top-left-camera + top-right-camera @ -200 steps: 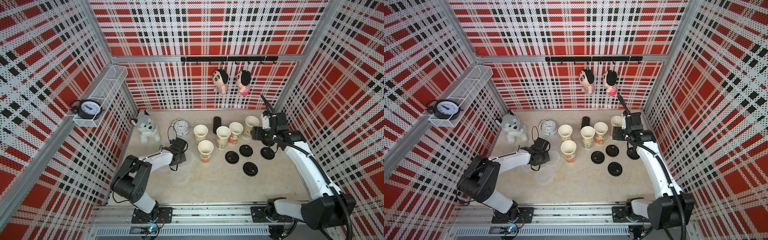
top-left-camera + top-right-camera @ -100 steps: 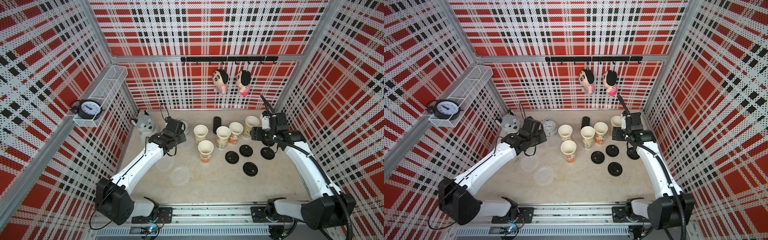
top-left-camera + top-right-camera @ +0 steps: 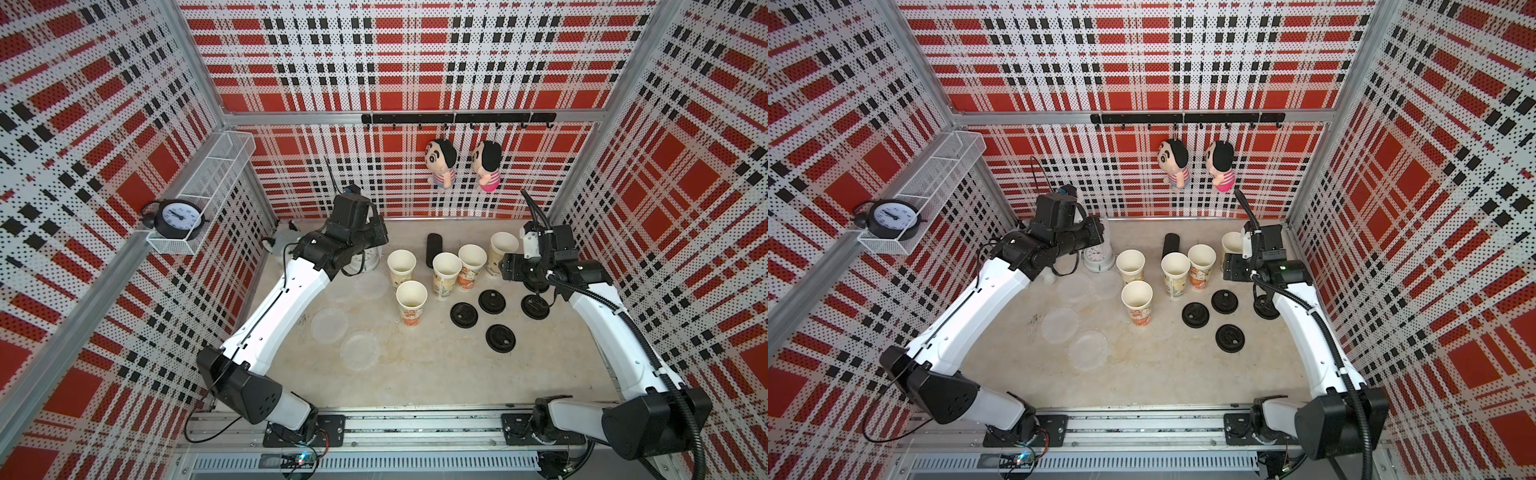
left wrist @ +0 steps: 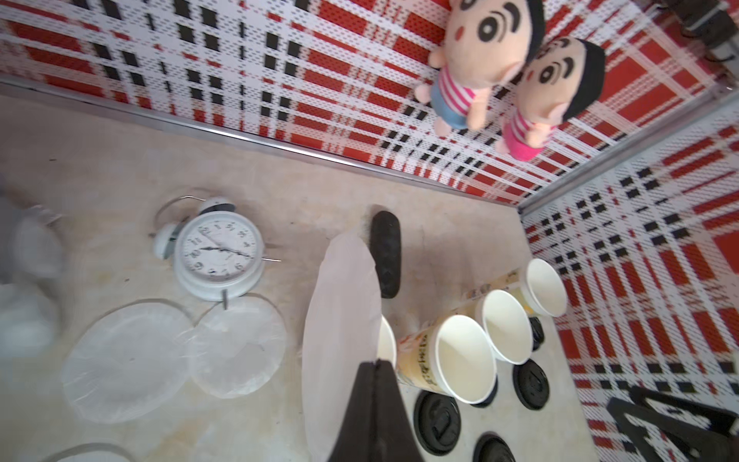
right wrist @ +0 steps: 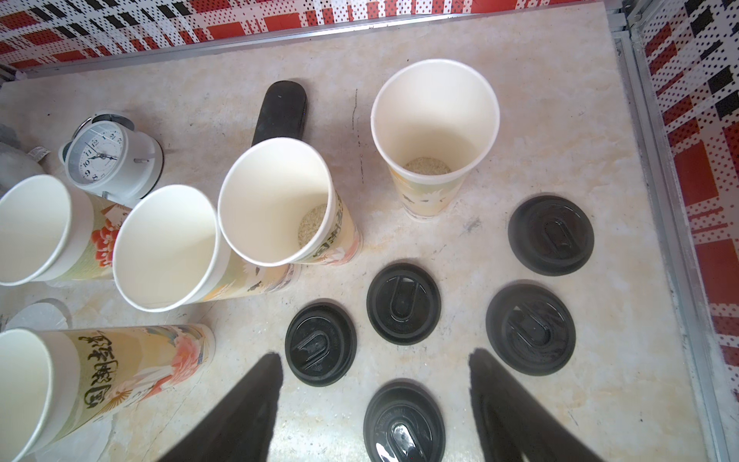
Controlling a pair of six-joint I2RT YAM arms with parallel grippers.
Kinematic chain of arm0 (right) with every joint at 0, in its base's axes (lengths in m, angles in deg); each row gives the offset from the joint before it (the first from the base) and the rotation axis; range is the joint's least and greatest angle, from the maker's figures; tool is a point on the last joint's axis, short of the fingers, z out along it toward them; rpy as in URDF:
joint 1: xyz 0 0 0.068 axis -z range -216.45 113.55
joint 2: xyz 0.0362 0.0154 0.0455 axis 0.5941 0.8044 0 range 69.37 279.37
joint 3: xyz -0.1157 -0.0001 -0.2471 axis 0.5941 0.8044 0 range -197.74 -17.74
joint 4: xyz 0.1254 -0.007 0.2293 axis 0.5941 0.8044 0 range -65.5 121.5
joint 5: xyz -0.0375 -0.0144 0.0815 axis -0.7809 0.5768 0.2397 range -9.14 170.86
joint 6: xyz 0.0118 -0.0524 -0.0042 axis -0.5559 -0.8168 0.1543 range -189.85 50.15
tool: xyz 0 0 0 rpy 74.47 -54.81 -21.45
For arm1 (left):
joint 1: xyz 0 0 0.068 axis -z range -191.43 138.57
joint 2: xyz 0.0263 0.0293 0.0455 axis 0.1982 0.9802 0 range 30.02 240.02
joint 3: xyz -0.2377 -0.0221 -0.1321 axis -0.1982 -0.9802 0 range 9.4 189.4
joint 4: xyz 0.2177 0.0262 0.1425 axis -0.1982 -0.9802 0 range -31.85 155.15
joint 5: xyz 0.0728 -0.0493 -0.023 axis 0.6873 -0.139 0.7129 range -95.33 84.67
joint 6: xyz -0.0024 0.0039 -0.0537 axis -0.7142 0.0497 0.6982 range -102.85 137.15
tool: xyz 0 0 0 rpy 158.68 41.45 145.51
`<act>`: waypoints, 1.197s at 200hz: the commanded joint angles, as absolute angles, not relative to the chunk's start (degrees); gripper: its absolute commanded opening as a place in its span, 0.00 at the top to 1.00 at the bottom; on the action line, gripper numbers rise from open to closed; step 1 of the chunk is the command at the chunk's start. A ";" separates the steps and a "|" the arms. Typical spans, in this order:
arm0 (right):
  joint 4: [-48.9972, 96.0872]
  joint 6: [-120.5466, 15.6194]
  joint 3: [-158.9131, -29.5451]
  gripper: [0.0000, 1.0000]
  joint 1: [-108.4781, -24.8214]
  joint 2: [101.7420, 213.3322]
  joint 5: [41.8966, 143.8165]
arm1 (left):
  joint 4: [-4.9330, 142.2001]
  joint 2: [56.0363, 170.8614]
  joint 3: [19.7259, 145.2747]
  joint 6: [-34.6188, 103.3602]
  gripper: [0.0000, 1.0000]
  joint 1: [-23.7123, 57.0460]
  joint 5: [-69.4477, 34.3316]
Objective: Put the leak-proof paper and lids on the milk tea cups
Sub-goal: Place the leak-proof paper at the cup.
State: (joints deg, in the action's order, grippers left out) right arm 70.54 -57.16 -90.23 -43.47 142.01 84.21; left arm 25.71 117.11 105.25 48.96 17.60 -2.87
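While L gripper (image 4: 376, 366) pinches 1 leak-proof paper (image 4: 340, 312) by the 5 milk tea cups (image 3: 411, 296), 4 sheets (image 3: 329, 325) lie flat nearby. R gripper (image 5: 376, 354), spread & empty, hangs over 5 black lids (image 5: 403, 303); 2 cups hold grains (image 5: 426, 165).

Beige table (image 3: 436, 374) carries milk tea cups (image 3: 411, 297), leak-proof paper (image 3: 359, 350), black lids (image 3: 500, 338), clock (image 3: 1099, 259), cylinder (image 3: 434, 249).

My left pincer (image 4: 376, 366) is black. Leak-proof paper (image 4: 340, 320): translucent white. Milk tea cups (image 5: 436, 116): white, orange-red prints. Lids (image 5: 403, 304): black. Walls (image 3: 415, 62): red-white-black plaid.
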 commanded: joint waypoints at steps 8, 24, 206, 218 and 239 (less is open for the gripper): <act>70.79 -58.25 -91.91 0.23 -43.65 141.75 83.32 | 30.84 118.92 104.57 47.56 1.00 19.15 -12.36; 70.73 -58.42 -91.83 0.23 -43.70 141.96 83.17 | 33.93 118.70 101.84 48.07 1.00 19.24 -14.91; 70.29 -58.76 -91.62 0.23 -43.65 143.90 83.68 | 44.36 122.36 85.42 47.57 1.00 10.69 -20.60; 70.29 -58.71 -91.65 0.23 -43.70 143.99 83.70 | 44.43 122.78 85.25 47.49 1.00 10.72 -20.75; 70.30 -58.77 -91.62 0.23 -43.66 143.99 83.67 | 44.46 123.27 84.91 47.40 1.00 10.80 -20.89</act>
State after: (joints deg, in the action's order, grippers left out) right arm 70.49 -58.03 -90.34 -43.47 143.74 83.64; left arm 43.04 122.51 85.86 48.53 10.52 -19.94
